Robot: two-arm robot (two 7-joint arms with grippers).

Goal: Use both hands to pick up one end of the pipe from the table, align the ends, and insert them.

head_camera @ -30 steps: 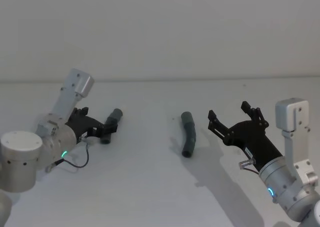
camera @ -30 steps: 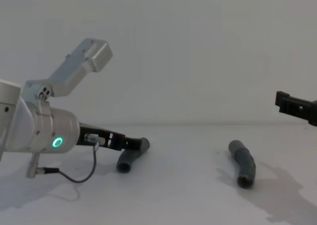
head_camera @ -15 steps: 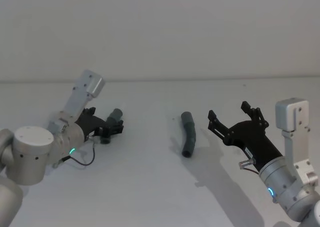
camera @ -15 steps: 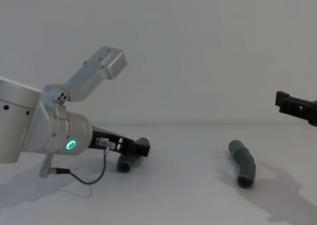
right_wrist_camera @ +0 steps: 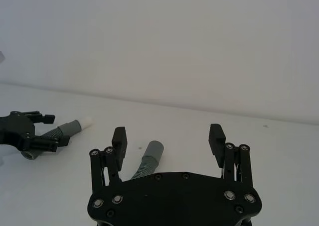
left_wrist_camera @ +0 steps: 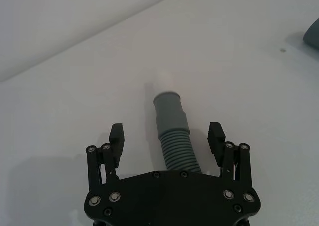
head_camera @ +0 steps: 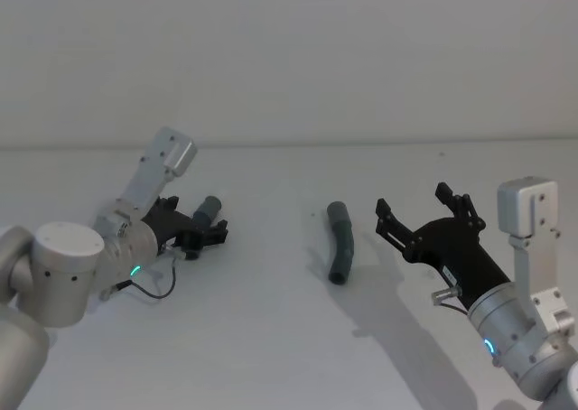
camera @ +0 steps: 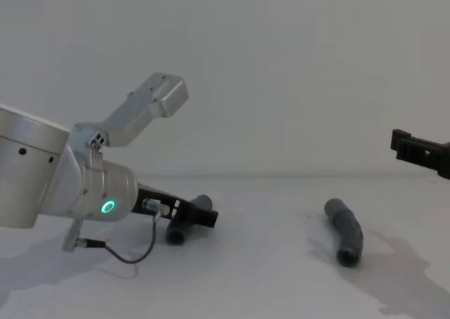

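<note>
Now | left gripper (left_wrist_camera: 167, 136) low over the worktop (head_camera: 271, 338), reaching forward, fingers spread either side of the left pipe piece (head_camera: 209, 207), not gripping | piece lies flat, pale tip (left_wrist_camera: 164, 79) pointing away from gripper | right gripper (head_camera: 415, 204) raised, fingers wide, holding nothing | right pipe piece (head_camera: 340, 243) beside it, lengthwise near-to-far

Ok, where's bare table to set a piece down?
Bare table lies between the left pipe piece and right pipe piece, and along the near side. Crowded where the left gripper straddles its piece; right gripper hovers beside the other.
</note>
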